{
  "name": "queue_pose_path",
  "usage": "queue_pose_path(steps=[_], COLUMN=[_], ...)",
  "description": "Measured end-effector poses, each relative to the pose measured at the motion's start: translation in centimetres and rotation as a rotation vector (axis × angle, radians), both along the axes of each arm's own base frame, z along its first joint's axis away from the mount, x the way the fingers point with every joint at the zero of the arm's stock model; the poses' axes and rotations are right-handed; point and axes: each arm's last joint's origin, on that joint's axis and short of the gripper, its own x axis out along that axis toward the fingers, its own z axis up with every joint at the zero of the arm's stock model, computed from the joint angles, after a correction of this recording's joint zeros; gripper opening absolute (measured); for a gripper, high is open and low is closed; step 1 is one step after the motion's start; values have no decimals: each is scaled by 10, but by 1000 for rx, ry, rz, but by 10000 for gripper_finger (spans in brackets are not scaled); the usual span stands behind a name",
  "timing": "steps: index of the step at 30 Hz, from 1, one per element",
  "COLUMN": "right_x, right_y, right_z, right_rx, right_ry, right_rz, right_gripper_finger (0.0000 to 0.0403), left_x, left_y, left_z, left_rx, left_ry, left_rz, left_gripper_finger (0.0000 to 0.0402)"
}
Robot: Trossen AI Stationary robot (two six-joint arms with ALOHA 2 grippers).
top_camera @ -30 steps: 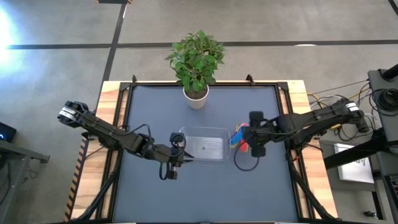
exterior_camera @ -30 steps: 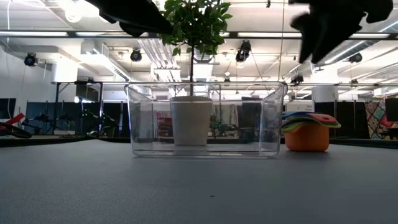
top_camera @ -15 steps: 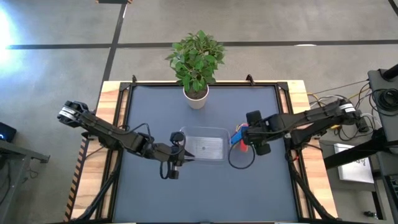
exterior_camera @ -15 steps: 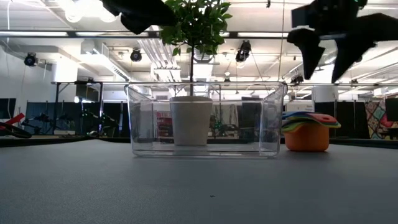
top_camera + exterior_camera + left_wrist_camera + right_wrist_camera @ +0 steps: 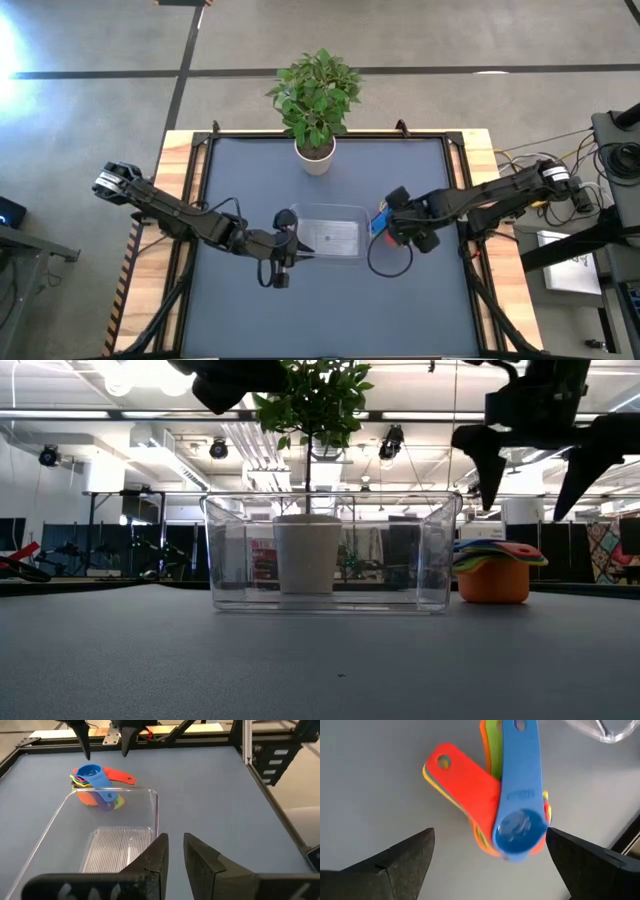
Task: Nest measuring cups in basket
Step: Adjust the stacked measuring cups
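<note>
Right gripper (image 5: 487,857), jaws wide, above the stacked cups (image 5: 512,827): descend centred, then grip. Left gripper (image 5: 175,852), at the basket's (image 5: 352,212) nine o'clock, has its jaws closed, empty.

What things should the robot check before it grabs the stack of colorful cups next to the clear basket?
1. Right gripper open wide enough: ok, its fingers are spread apart.
2. Right gripper above the stack of cups: ok, the stack sits between its fingers in the right wrist view.
3. Cups already nested: ok, the blue cup sits on top with the others under it.
4. Stack free to lift: ok, it stands on the table beside the basket, not inside it.
5. Basket has room: ok, nothing lies inside it.
6. Left gripper out of the way: ok, it hangs shut at the basket's other end.
</note>
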Motion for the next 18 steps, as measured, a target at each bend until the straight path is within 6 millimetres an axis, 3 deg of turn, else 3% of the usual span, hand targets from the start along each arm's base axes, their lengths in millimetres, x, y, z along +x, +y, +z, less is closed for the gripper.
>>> queue_pose_path(steps=[4,18], right_x=[9,25], right_y=[2,5], right_z=[-2,-32], right_rx=[-6,-57], right_ry=[-55,96], right_rz=[76,264], right_gripper_finger=[370,370], left_x=[0,3], left_y=[0,0], left_z=[1,5], left_rx=[-26,-59], left_ry=[-7,-61], left_rz=[14,46], left_gripper_finger=[40,40])
